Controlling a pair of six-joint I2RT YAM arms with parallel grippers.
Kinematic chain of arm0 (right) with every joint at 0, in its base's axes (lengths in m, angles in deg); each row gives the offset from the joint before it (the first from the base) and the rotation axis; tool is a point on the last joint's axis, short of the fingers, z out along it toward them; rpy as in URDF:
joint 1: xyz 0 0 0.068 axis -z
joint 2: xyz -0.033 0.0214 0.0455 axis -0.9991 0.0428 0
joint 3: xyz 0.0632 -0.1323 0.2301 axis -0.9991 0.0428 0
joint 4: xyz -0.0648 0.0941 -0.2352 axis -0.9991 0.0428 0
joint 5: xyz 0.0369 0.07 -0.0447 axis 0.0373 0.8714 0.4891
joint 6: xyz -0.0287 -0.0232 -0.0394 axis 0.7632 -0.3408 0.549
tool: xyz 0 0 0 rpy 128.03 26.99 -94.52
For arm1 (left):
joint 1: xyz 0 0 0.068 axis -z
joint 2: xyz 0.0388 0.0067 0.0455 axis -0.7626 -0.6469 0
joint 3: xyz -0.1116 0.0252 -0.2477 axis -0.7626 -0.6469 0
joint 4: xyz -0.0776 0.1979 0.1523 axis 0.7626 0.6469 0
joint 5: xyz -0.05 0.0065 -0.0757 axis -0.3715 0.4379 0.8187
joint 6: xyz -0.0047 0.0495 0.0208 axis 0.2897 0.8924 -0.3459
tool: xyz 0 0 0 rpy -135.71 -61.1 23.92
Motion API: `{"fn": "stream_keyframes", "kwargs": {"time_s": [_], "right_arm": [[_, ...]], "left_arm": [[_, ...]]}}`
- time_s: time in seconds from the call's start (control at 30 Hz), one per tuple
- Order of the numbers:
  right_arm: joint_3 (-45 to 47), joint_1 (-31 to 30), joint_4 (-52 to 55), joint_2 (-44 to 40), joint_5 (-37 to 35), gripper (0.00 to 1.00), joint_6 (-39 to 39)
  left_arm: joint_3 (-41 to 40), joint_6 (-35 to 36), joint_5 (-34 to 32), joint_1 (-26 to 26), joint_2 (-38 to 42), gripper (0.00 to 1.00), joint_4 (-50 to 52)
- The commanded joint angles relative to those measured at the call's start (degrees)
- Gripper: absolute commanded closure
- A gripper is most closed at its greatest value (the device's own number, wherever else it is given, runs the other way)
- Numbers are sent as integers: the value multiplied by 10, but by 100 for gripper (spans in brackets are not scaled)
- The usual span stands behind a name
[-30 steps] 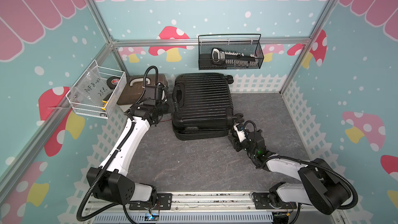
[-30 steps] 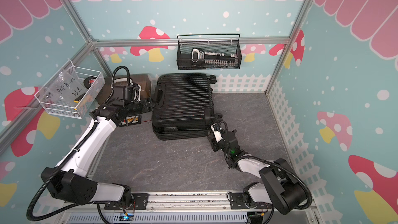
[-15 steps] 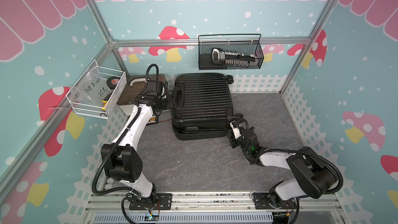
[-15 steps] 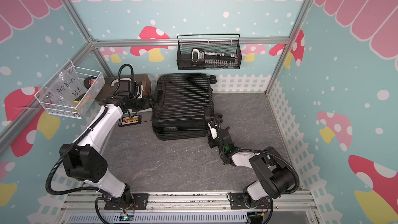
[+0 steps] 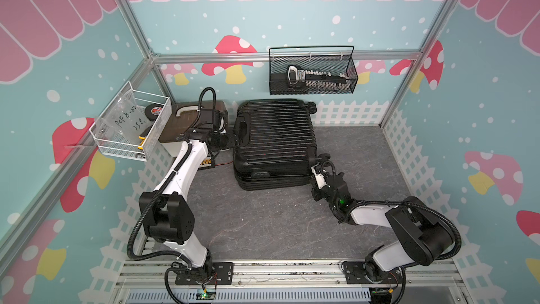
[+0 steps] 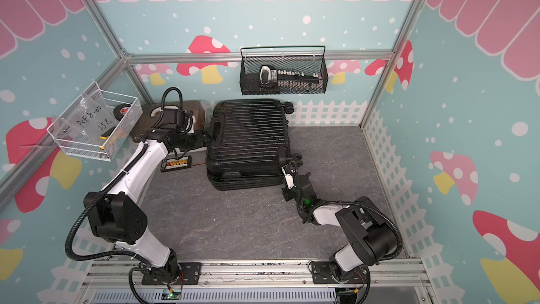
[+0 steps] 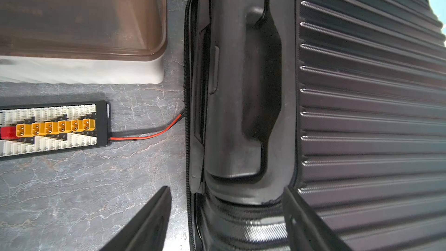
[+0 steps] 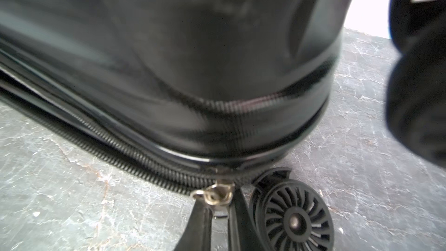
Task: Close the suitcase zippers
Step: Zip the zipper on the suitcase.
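**Pull pinched at the corner, 1 wheel in the way**

The suitcase (image 5: 274,138) lies flat on the grey mat with its lid down, towards the back wall. My right gripper (image 8: 217,205) is low at its near right corner, fingers pressed almost together on the silver zipper pull (image 8: 212,195). From there the zipper track (image 8: 115,148) runs unjoined along the front edge.

My left gripper (image 7: 226,213) is spread wide astride the case's left edge by the side handle (image 7: 239,92), clamping nothing. So I think a hard tug could slide the whole case instead of the slider.

The pinch is only at the fingertips and could slip off. The gaping teeth could also jam the slider.

A caster wheel (image 8: 293,218) sits just beside the pull and crowds my fingers.

On the left, a red and black wire (image 7: 144,135) from the connector board (image 7: 53,129) meets the seam. I cannot tell whether it goes under or in, and it might snag. The brown-lidded box (image 7: 82,20) stands near.
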Motion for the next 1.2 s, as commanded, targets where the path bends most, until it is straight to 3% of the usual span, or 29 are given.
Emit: {"fn": "stream_keyframes", "kwargs": {"time_s": [0.0, 0.53, 0.87, 1.03, 1.17], "right_arm": [[15, 1, -32, -23, 21, 100, 13], [45, 4, -35, -51, 126, 100, -13], [56, 5, -23, -60, 84, 100, -15], [58, 6, -17, -66, 69, 100, -15], [63, 6, -16, -73, 80, 100, -13]], "left_arm": [[33, 7, -4, -5, -26, 27, 18], [95, 35, 22, -5, -116, 37, 32], [126, 42, 36, -5, -161, 38, 32], [163, 46, 68, -5, -194, 54, 26], [173, 31, 100, -5, -203, 74, 28]]}}
